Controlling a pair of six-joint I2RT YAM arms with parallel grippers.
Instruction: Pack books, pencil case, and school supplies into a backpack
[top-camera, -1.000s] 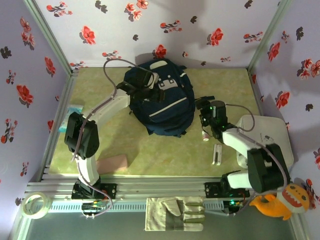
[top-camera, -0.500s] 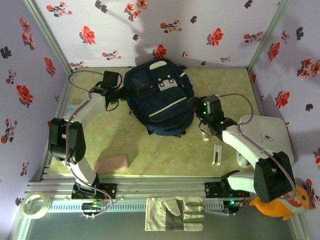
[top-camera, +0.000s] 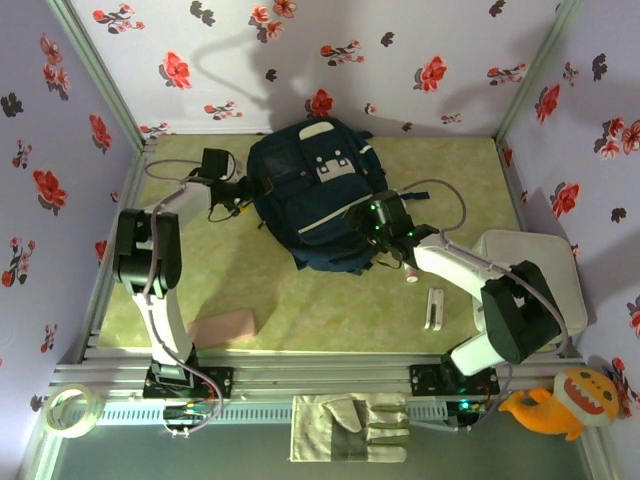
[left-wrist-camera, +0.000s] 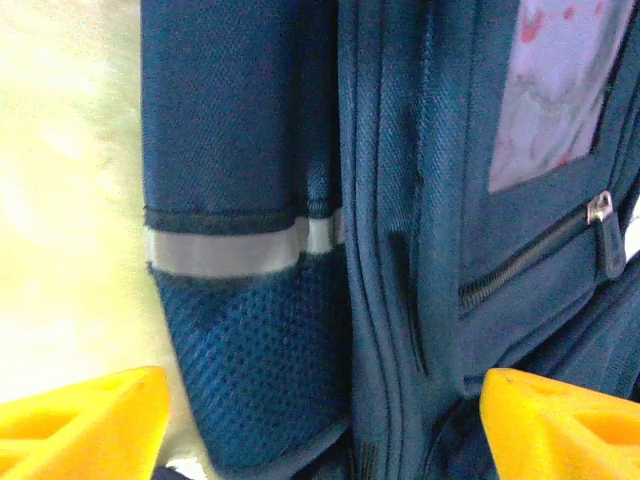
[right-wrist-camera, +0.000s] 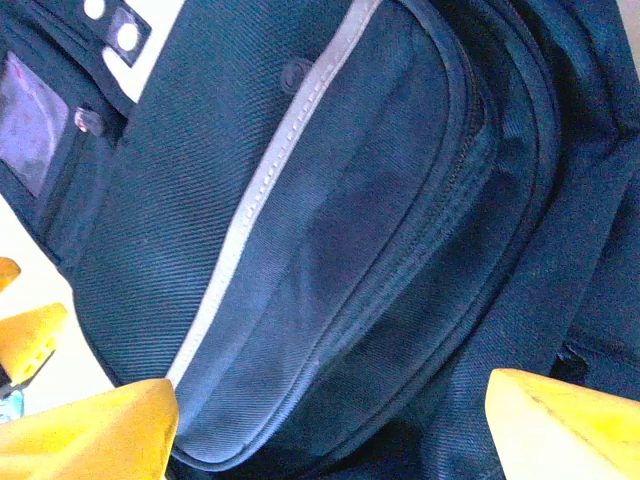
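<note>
Navy backpack (top-camera: 318, 195) between left gripper (top-camera: 243, 190) and right gripper (top-camera: 358, 217), jaws spread.

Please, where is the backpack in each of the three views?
Top external: backpack at centre, nearer the far wall.
Left wrist: backpack from centre to the right edge.
Right wrist: backpack front pocket, centre.
Shared landmark: pale stripe, top and right wrist; similar band in left wrist.

I see backpack (top-camera: 320, 195) centre-back on desk (top-camera: 300, 295) | left gripper (top-camera: 248, 189) at its left side, right gripper (top-camera: 360, 216) at its right, perhaps touching | pencil case (top-camera: 222, 327) front-left | bar (top-camera: 433, 308) front-right
</note>
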